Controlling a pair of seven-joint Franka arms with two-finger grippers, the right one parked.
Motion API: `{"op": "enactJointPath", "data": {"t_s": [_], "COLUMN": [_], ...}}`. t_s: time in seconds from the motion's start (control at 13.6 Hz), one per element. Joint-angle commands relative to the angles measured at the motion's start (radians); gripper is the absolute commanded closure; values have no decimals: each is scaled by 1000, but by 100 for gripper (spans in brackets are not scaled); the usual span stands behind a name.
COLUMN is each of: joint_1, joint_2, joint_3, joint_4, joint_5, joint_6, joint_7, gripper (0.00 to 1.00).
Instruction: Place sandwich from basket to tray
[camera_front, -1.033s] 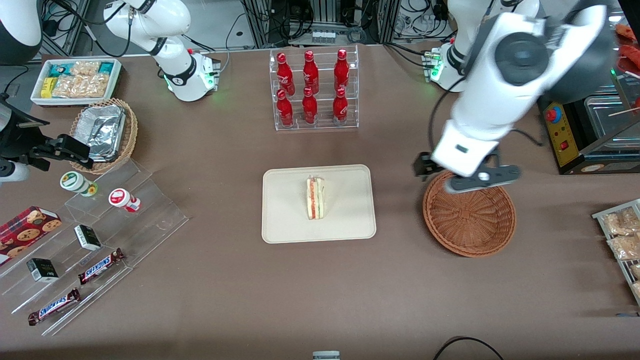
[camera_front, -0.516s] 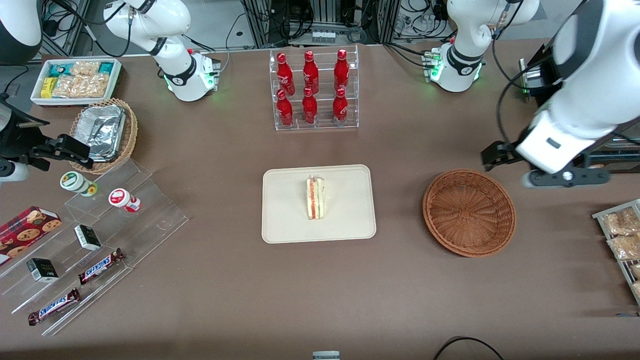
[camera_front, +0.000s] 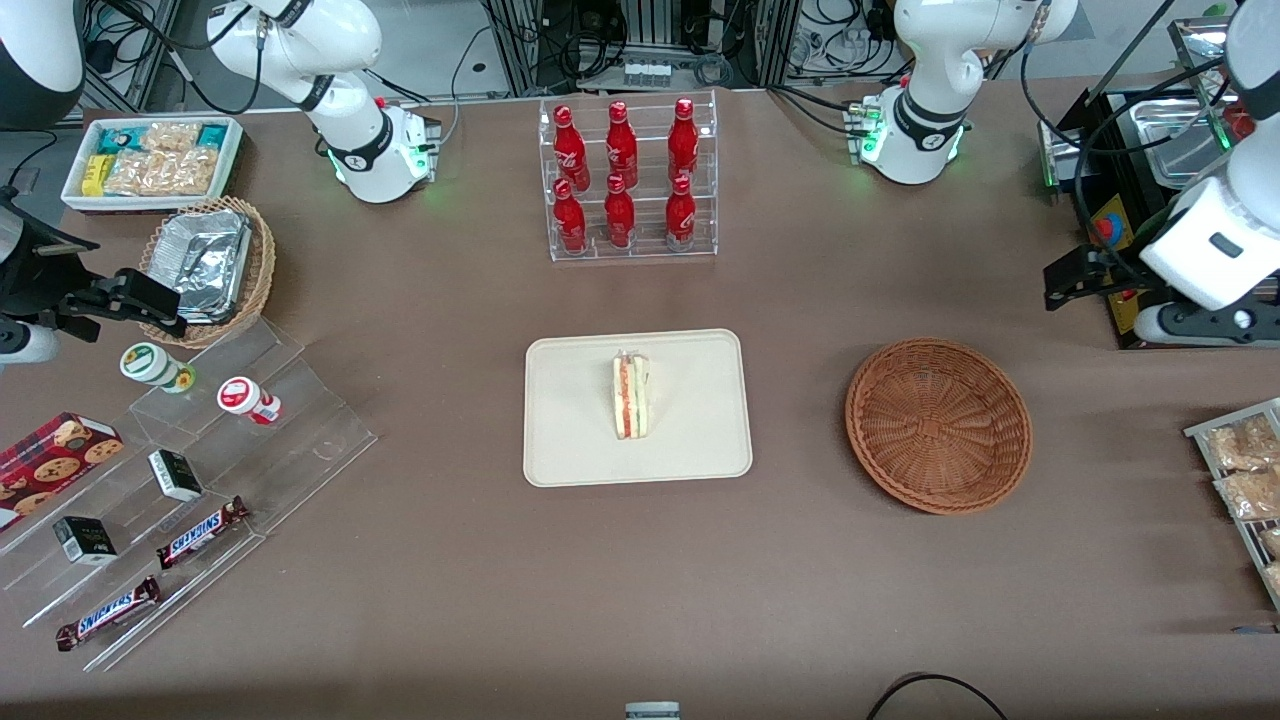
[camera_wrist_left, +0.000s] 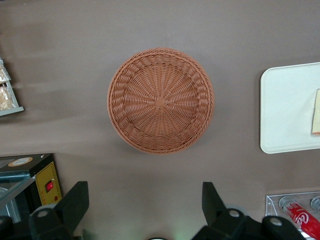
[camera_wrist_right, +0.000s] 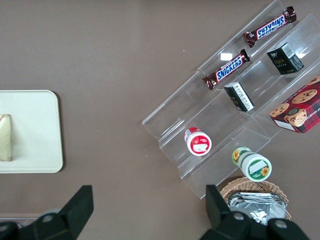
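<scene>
front view shows the sandwich (camera_front: 631, 396) lying on the tray (camera_front: 570, 440), near the tray's middle, with its red and green filling edge facing up toward the camera. the tray sits flat on the brown bench (camera_front: 450, 560) about midway along it. the basket (camera_front: 938, 425) stands on the bench well apart from the tray, toward the working arm's end, and nothing lies in it.

the gripper (camera_front: 1140, 295) hangs above the bench toward the working arm's end, past the basket and a little farther from the front camera than it, near a black machine with a yellow panel and red button (camera_front: 1120, 250). it is well apart from both the basket and the sandwich. in the left wrist view its two black fingers (camera_wrist_left: 75, 200) stand spread wide with nothing between them, and the basket (camera_wrist_left: 160, 100) shows whole below, its woven bottom bare. a corner of the tray (camera_wrist_left: 280, 115) and a sliver of the sandwich (camera_wrist_left: 316, 112) also show there.

farther from the front camera than the tray, a clear rack holds six red bottles (camera_front: 625, 180). toward the parked arm's end are a tan basket of foil trays (camera_front: 205, 265), a white bin of snack packets (camera_front: 150, 160) and clear stepped shelves with chocolate bars (camera_front: 195, 530).
</scene>
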Motion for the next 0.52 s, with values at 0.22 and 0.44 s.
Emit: {"op": "enactJointPath", "data": {"t_s": [0.22, 0.44], "joint_1": [6, 14], "joint_2": [-91, -82], "joint_3": [40, 46], "joint_4": [-57, -36], "joint_5": [-7, -11], "joint_6": [1, -6], "joint_7": [30, -6], "gripper": [0, 0]}}
